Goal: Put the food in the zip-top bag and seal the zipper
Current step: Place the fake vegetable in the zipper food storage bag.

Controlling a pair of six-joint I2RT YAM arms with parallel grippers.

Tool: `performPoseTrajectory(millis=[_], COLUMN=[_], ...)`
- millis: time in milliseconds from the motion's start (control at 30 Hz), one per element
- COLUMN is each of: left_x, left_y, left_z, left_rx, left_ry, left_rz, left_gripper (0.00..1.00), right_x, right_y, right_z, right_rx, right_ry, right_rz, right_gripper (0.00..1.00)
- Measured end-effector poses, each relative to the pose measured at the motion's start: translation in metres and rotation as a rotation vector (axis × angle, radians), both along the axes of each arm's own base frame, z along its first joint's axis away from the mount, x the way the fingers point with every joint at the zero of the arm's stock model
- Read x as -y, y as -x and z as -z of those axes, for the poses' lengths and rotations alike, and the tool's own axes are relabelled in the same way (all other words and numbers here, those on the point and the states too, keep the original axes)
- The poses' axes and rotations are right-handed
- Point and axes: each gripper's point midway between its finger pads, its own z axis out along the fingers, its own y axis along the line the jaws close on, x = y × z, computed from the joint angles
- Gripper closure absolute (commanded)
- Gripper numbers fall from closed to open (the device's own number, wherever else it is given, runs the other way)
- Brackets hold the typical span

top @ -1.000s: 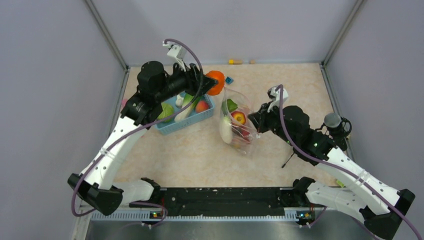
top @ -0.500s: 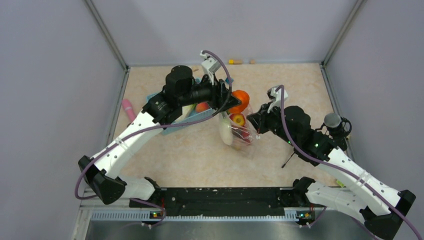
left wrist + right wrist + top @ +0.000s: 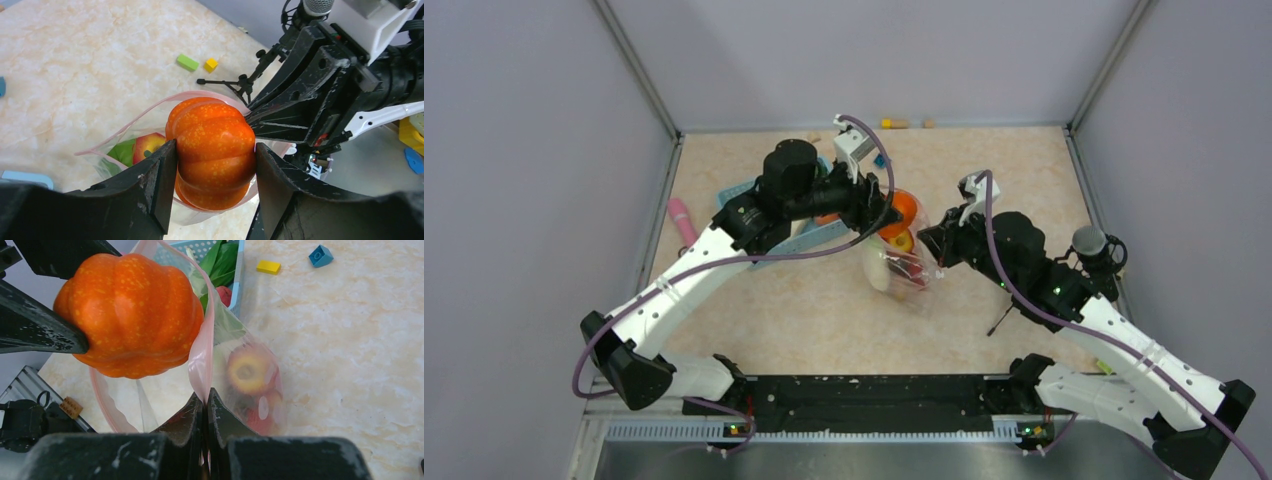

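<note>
My left gripper (image 3: pixel 886 210) (image 3: pixel 216 165) is shut on an orange ribbed pumpkin-like fruit (image 3: pixel 212 145) (image 3: pixel 127 315) (image 3: pixel 900 212), held at the open mouth of the clear zip-top bag (image 3: pixel 902 265) (image 3: pixel 120 150). My right gripper (image 3: pixel 936 243) (image 3: pixel 205 401) is shut on the bag's pale pink zipper strip (image 3: pixel 201 355) and holds the mouth up and open. Inside the bag lie a red-yellow fruit (image 3: pixel 246 370) (image 3: pixel 148 145), a green leafy piece (image 3: pixel 120 152) and a white radish (image 3: pixel 875 268).
The light blue basket (image 3: pixel 809 238) lies under the left arm with greens (image 3: pixel 220 260) and a red fruit in it. A pink stick toy (image 3: pixel 680 217) lies at the left wall. Small green (image 3: pixel 187 62), yellow (image 3: pixel 211 64) (image 3: pixel 268 267) and blue (image 3: pixel 320 255) blocks lie on the table.
My left gripper has carried the orange fruit from over the basket rightward and down to the bag's mouth. The right gripper has stayed still, holding the zipper edge.
</note>
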Motion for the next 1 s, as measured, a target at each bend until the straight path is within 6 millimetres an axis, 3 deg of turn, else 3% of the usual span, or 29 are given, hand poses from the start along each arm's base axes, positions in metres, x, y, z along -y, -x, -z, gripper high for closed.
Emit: performPoseTrajectory(millis=[100,200,267,400,767,1000], left_x=[-0.003,-0.005,-0.006,-0.007,-0.008,-0.032], left_y=[-0.002,-0.003,-0.003,-0.003,-0.001,-0.003], left_z=[0.006,0.011,0.013,0.015,0.014,0.012], left_rx=[-0.005,-0.010,-0.011,-0.009,-0.002,0.029], left_ry=[-0.028,-0.046,-0.056,-0.065,-0.070,-0.074], left_rz=[-0.023,-0.034,-0.039,-0.039,-0.042,-0.158], left_gripper=[0.61,0.29,0.17,0.02,0.02,0.01], right_x=[0.000,0.000,0.000,0.000,0.000,0.000], right_y=[0.000,0.000,0.000,0.000,0.000,0.000], right_z=[0.000,0.000,0.000,-0.001,-0.001,-0.001], right_rx=[0.000,0.000,0.001,0.002,0.002,0.002], right_ry=[0.000,-0.001,-0.001,-0.002,-0.002,-0.002], right_rz=[0.000,0.000,0.000,0.000,0.000,0.000], right_gripper=[1.00,1.00,1.00,1.00,1.00,1.00])
